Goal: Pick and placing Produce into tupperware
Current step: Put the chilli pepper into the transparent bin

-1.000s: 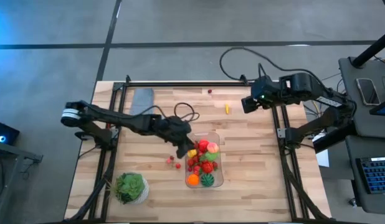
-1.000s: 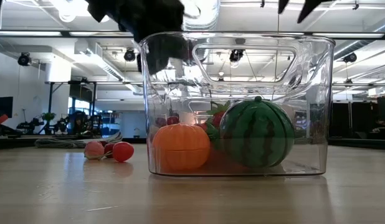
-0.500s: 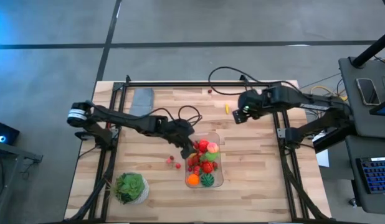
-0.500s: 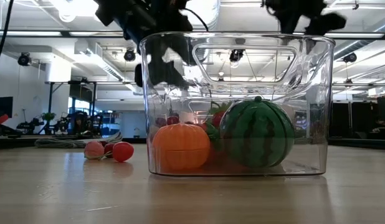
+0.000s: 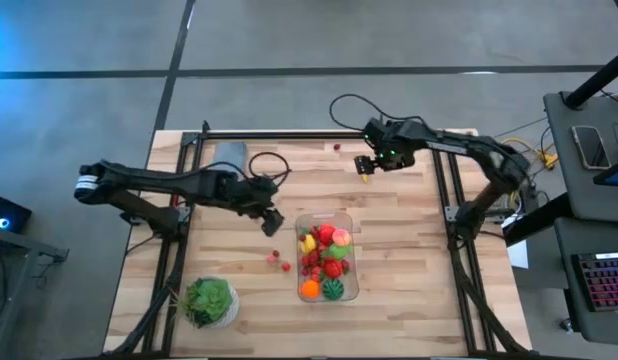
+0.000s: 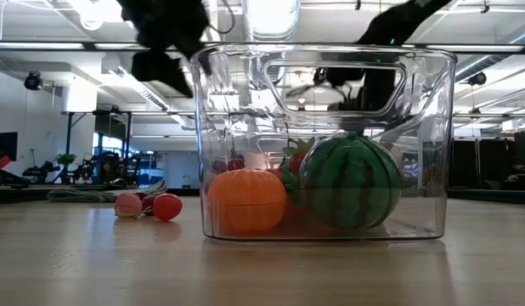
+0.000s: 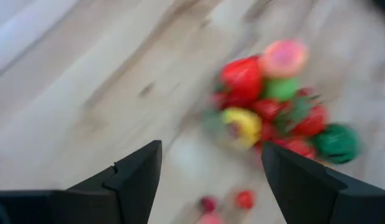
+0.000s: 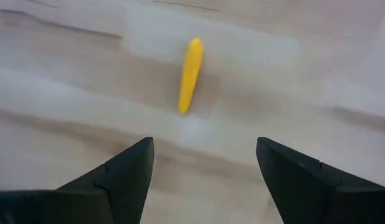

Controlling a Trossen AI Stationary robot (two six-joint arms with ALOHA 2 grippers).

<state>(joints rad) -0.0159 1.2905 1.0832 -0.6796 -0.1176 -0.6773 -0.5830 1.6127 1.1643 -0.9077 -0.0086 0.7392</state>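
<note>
The clear tupperware point(image 5: 352, 272) point(image 6: 245, 64) stands near the table's middle. It holds produce, among it an orange piece point(image 6: 247, 201) and a striped green ball point(image 6: 352, 183). My left gripper point(image 5: 272, 222) point(image 7: 211, 149) hangs open and empty just left of the tupperware, above bare wood. Three red and pink berries point(image 5: 280, 262) point(image 6: 166, 206) lie on the table near it. My right gripper point(image 5: 365, 165) point(image 8: 205, 146) is open above a small yellow piece point(image 8: 191, 73) point(image 5: 365, 177), which lies flat toward the far right. One more berry point(image 5: 337, 147) lies near the far edge.
A grey-blue folded cloth point(image 5: 232, 156) lies at the far left of the table. A potted leafy plant point(image 5: 209, 300) stands at the near left corner. Black cables point(image 5: 274, 165) run along both arms. Bare wood lies to the right of the tupperware.
My left gripper has opened over the tupperware's left end, then drawn back toward the table's left and far edges. My right gripper has come down at the far right, shifting a little left, ending above the yellow piece, its fingers apart throughout.
</note>
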